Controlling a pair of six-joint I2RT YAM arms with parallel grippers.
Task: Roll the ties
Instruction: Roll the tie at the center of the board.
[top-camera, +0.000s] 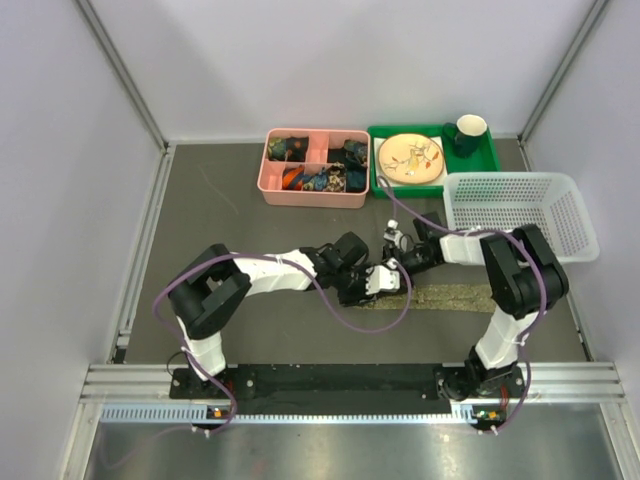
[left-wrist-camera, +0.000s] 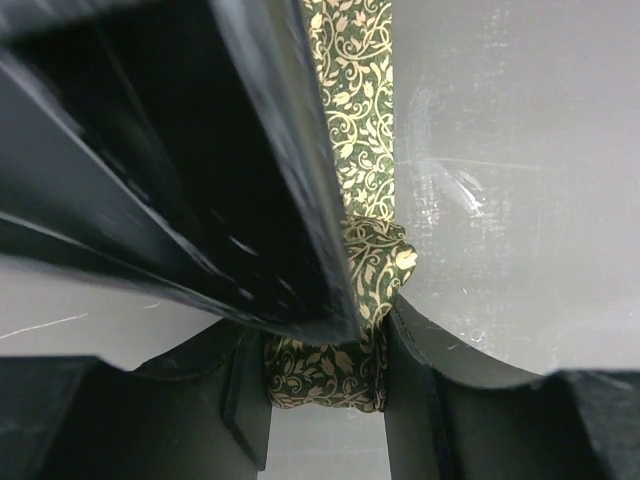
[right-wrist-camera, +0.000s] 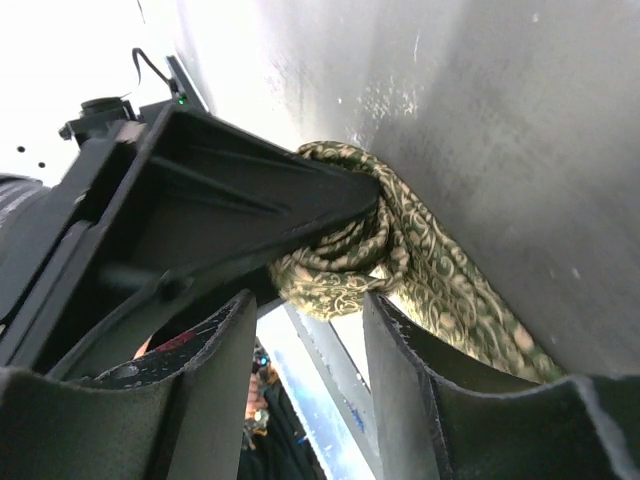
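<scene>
looks like the left gripper (left-wrist-camera: 325, 330) is clamped on the tie (left-wrist-camera: 362, 120) at its rolled end so it won't unwind, while the right gripper (right-wrist-camera: 310, 305) sits just beside that roll, jaws closing.

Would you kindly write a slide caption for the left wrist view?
Left gripper pinching the partly rolled green-and-gold tie on the grey table.

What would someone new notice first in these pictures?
Mid-table, the left gripper pinches the rolled-up end of an olive patterned tie, with the right gripper open close beside it. The rest of the tie lies flat toward the right, near a white mesh basket.
</scene>
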